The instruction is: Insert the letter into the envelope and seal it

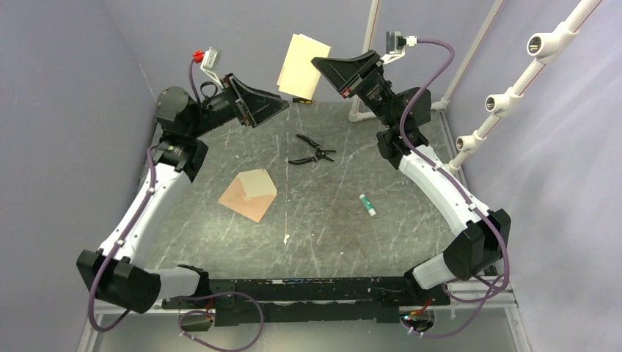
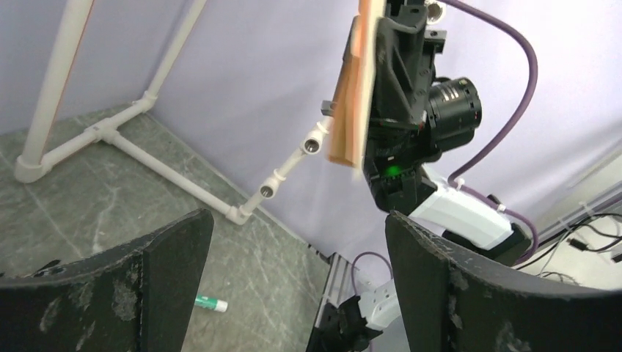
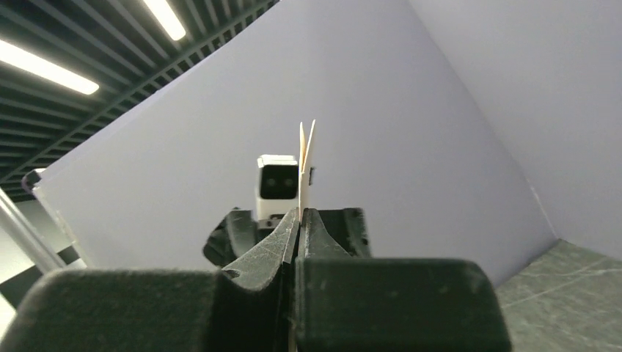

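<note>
I had the right gripper [image 3: 299, 220] clamped shut on the thin flat letter [image 1: 299, 62], upright at upper centre; left gripper [image 2: 295, 227] gaped wide, empty. The envelope [image 1: 242, 204], pointed cream flap, lay flat centre-left.

The left arm [image 1: 150, 202] rises from its base at the near-left corner of the desk [image 1: 330, 227], bends at the elbow and turns its wrist inward. The left pincer [image 1: 270, 114] is raised above the desk with its jaws spread wide and nothing between them. The right arm [image 1: 440, 183] mirrors it from the near-right corner, its wrist lifted higher and pointed toward the left one. The right pincer [image 1: 317, 64] is clamped tight on one edge of a paper sheet [image 1: 297, 59]. The two pincers face each other, apart.
</note>
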You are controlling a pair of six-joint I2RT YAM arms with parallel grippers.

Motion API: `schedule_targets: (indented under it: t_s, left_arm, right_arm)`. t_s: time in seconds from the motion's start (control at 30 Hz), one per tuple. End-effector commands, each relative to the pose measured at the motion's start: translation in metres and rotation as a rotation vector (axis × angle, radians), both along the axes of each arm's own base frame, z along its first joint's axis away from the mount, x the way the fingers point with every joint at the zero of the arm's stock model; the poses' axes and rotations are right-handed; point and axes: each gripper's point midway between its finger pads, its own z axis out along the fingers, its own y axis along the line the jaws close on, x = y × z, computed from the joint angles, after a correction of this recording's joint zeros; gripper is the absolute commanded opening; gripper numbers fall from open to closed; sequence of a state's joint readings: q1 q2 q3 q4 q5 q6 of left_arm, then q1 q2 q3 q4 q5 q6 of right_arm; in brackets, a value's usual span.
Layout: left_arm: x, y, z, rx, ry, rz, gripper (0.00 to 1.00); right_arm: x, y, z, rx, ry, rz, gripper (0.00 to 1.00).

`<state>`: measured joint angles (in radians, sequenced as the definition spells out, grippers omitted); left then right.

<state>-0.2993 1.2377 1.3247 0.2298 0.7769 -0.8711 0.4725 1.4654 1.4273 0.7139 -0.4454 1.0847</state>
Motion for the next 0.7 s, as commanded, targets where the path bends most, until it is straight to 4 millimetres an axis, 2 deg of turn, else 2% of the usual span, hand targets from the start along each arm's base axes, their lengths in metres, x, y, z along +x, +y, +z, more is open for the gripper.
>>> schedule_targets:
  t_s: [0.0,0.17,0.27,0.33,0.47,0.5,0.57,0.67]
  left_arm:
    - [-0.002,-0.009,0.035,-0.115,-0.063,-0.072,0.93]
    - [-0.011,-0.010,0.043,-0.163,-0.103,-0.120,0.92]
    - [-0.014,-0.009,0.042,-0.173,-0.124,-0.111,0.83]
    - [-0.015,-0.007,0.043,-0.180,-0.129,-0.103,0.81]
    - [-0.006,-0.006,0.044,-0.174,-0.097,-0.062,0.74]
    - [-0.004,-0.007,0.045,-0.174,-0.079,-0.061,0.66]
    - [-0.004,-0.009,0.049,-0.167,-0.058,-0.078,0.41]
    - [-0.004,-0.013,0.045,-0.146,-0.023,-0.116,0.11]
  right_arm:
    - [-0.025,-0.001,0.036,0.091,-0.089,0.048,0.00]
    - [-0.024,0.001,0.031,0.082,-0.067,0.043,0.00]
    - [-0.024,0.003,0.028,0.074,-0.060,0.046,0.00]
    - [-0.024,0.003,0.028,0.070,-0.058,0.049,0.00]
    - [-0.024,0.005,0.023,0.069,-0.045,0.062,0.00]
    - [-0.024,0.005,0.021,0.069,-0.043,0.067,0.00]
    - [-0.024,0.007,0.016,0.071,-0.029,0.080,0.00]
    - [-0.023,0.009,0.009,0.062,-0.025,0.085,0.00]
